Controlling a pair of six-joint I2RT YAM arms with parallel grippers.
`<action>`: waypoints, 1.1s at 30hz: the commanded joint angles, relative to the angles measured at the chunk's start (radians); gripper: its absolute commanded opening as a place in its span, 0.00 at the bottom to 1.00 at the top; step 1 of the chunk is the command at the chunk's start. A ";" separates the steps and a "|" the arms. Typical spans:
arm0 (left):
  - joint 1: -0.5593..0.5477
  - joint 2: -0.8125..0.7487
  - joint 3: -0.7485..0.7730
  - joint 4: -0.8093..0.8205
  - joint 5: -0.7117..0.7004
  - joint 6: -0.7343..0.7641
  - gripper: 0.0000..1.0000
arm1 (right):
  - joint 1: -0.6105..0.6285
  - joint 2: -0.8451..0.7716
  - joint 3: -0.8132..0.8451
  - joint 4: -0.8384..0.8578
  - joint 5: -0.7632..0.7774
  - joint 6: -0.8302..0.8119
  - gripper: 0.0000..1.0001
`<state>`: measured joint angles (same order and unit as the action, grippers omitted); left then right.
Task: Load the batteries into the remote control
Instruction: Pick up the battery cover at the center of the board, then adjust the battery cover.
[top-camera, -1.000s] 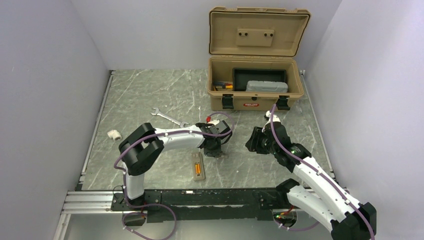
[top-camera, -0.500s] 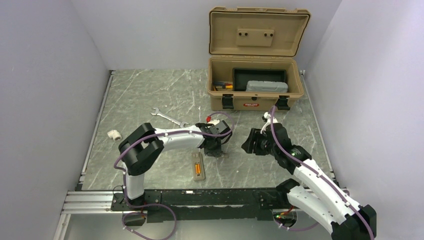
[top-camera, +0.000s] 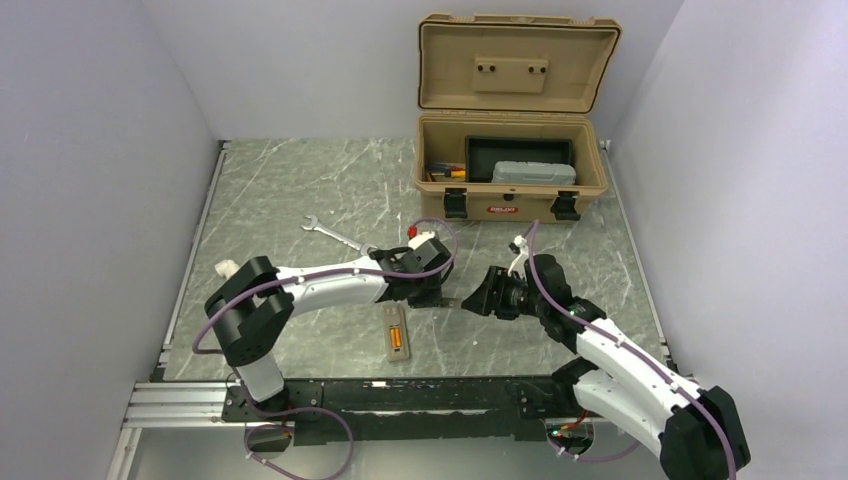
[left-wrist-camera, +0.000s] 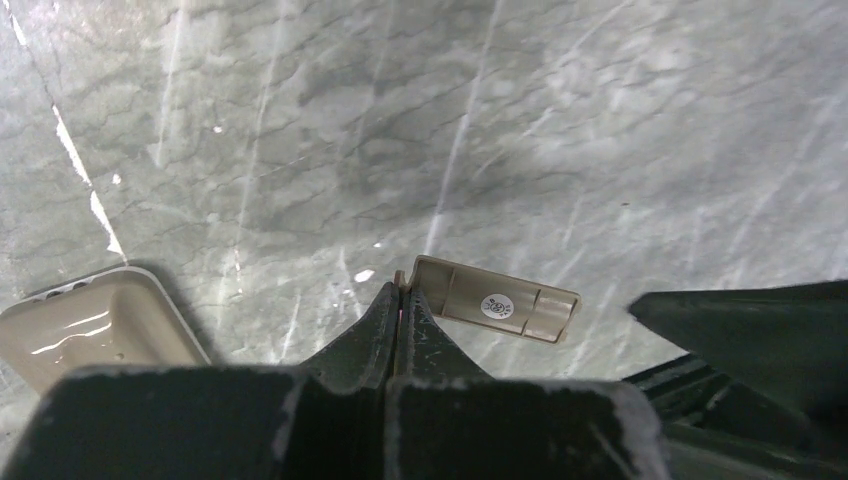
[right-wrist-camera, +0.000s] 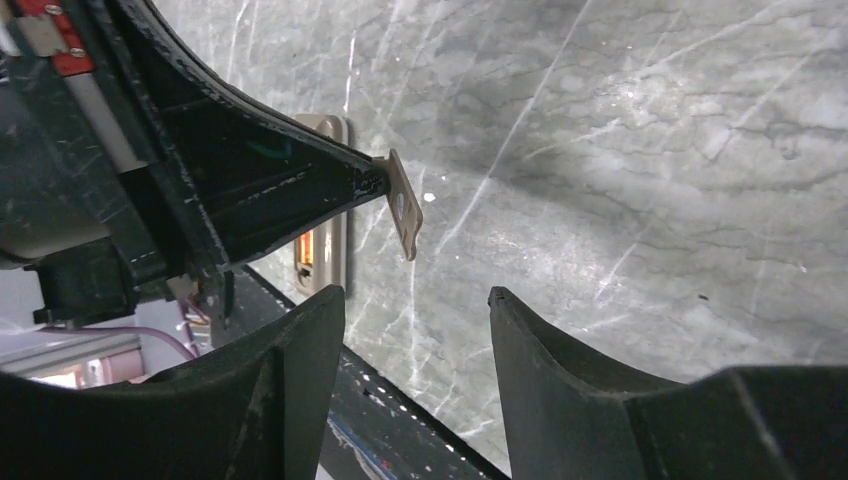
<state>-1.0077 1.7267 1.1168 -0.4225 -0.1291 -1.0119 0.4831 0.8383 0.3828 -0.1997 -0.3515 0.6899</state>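
Near the middle of the table (top-camera: 290, 190), you are pinching the cover (left-wrist-camera: 495, 300) in the left gripper (left-wrist-camera: 399, 292). Its jaws are pressing flat together on one short edge, so the plate is sticking out sideways over the marble. Your right gripper (right-wrist-camera: 415, 300) is standing open, fingers well apart, facing that plate and near it but not touching it.

The remote (top-camera: 397, 320) is lying back-up, just nearer the bases than the left gripper and apart from both grippers, with its bay uncovered. Orange is showing in the bay, so the batteries (right-wrist-camera: 312, 248) are looking seated already. Whether both cells are sitting fully down is too small to tell.

By my reading, you are working on closing up, not loading. The cover is looking thin, light and stiff. As hard plastic it is likely to flex little, and to slip or pivot if you are gripping only a corner. You are better off taking it across its long edges near the middle, pads flat.

The remote is looking slim and light, and it is likely to skate on the smooth marble when pushed. You are going to want one gripper steadying its sides, away from the bay, while the other is fitting the cover. The batteries, being small smooth cylinders, are apt to roll out if the remote is tipping.
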 joint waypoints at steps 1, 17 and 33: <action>-0.008 -0.062 -0.008 0.068 0.006 0.005 0.00 | -0.004 0.014 -0.016 0.136 -0.067 0.049 0.57; -0.020 -0.098 -0.037 0.104 0.016 -0.003 0.00 | -0.003 0.067 -0.006 0.176 -0.057 0.062 0.44; -0.038 -0.122 -0.067 0.143 0.030 -0.013 0.00 | -0.004 0.104 -0.002 0.194 -0.074 0.059 0.30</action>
<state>-1.0351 1.6444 1.0492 -0.3141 -0.1055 -1.0153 0.4828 0.9394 0.3592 -0.0559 -0.4034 0.7452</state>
